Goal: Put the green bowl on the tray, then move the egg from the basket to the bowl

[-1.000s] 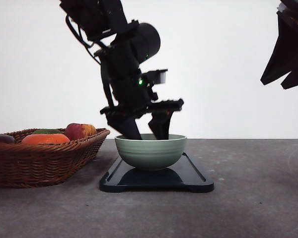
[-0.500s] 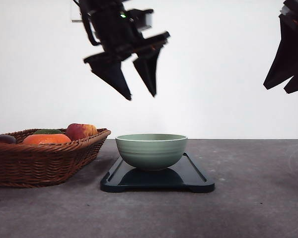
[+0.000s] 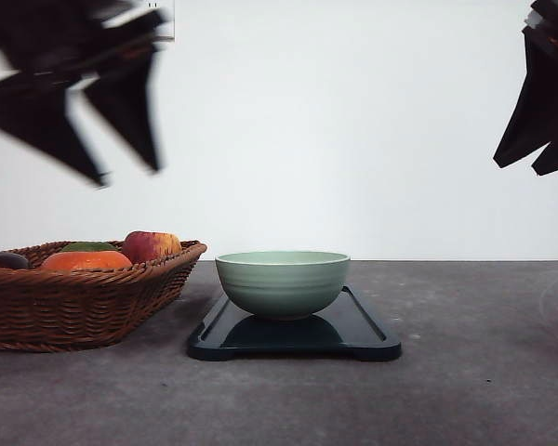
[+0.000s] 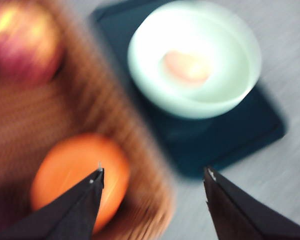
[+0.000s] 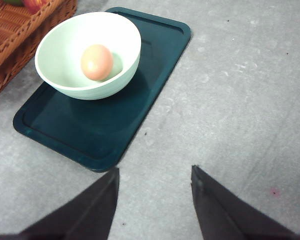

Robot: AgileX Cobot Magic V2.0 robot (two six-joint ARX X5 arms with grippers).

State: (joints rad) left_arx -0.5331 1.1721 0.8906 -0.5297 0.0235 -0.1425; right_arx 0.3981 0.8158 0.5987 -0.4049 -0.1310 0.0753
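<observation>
The green bowl (image 3: 282, 282) stands on the black tray (image 3: 367, 334) at the table's centre. The egg (image 5: 96, 62) lies inside the bowl (image 5: 88, 54); the blurred left wrist view also catches the egg (image 4: 186, 66) in the bowl (image 4: 200, 85). The wicker basket (image 3: 65, 302) sits to the left of the tray. My left gripper (image 3: 126, 172) hangs open and blurred high above the basket, its fingers (image 4: 80, 200) empty. My right gripper (image 3: 536, 163) is raised at the far right, open with nothing between its fingers (image 5: 90, 210).
The basket holds an apple (image 3: 151, 245), an orange fruit (image 3: 86, 261) and a green item (image 3: 86, 246). The tray (image 5: 140, 105) has bare room beside the bowl. Grey table (image 3: 484, 372) stretches to the right of the tray.
My left gripper has risen out of the bowl and swung up and to the left, over the basket. The egg stays in the bowl. The right arm has held still.
</observation>
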